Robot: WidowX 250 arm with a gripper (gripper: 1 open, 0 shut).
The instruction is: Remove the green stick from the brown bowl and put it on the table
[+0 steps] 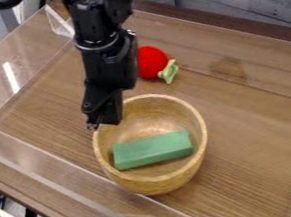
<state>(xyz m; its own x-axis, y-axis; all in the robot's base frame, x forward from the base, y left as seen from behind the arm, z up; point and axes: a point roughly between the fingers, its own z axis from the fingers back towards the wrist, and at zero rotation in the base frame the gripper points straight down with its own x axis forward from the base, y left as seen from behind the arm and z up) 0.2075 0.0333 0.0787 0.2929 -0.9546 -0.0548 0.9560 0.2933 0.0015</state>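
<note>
No writing shows on green stick [151,151] in brown bowl [176,108].

The bowl [150,143] is sitting toward the table's [240,88] near edge, with the stick [151,151] lying flat inside it. The gripper [100,121] is hanging over the bowl's left rim (above the stick, not touching it). A strawberry toy [154,63] is lying behind the bowl, nearer the far edge.

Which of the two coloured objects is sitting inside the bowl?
The green stick, lying flat in the brown bowl. The red toy with the green tip rests outside on the table, behind the bowl.
</note>
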